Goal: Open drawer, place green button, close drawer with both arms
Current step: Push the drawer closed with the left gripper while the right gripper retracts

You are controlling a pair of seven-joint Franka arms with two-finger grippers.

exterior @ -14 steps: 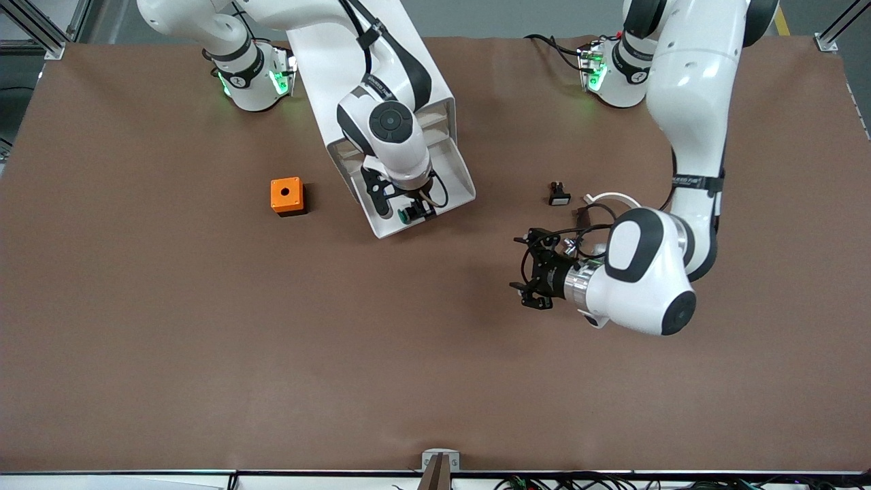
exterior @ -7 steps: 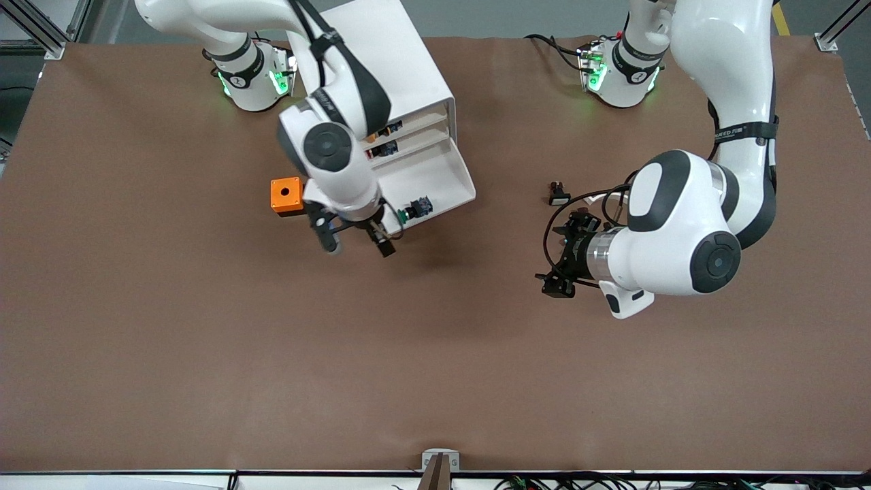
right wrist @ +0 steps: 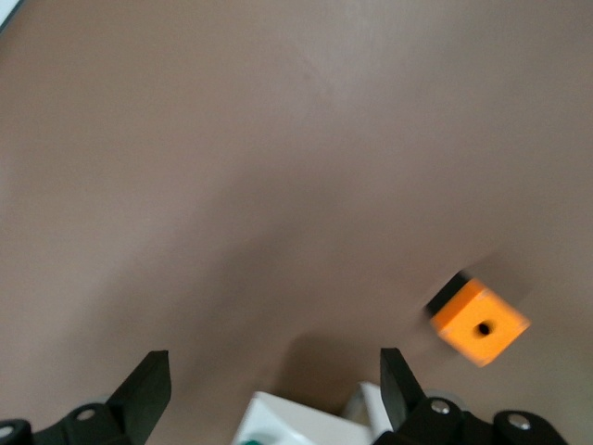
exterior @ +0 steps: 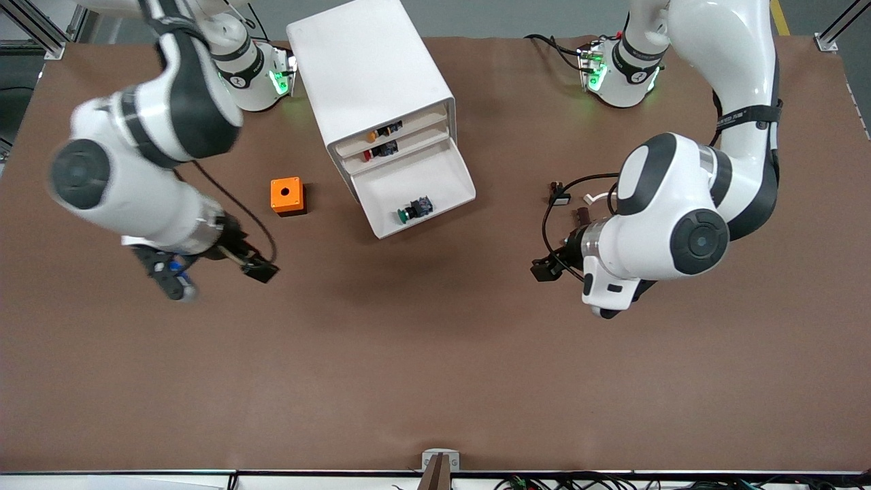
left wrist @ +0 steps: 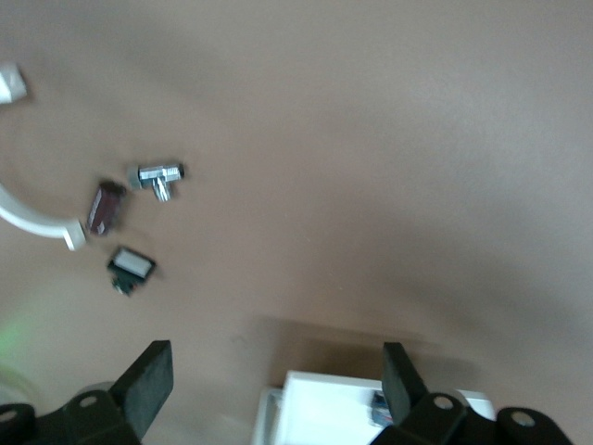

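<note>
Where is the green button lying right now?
In the front view, the green button lies inside the open drawer of the white cabinet, near the drawer's front edge.

Left claw largely hidden by its own arm; motion-blurred right claw; small parts in upper drawers unidentifiable.

Glossy white arms with black joints, black cables, green-lit bases and seemingly black grippers.
</note>
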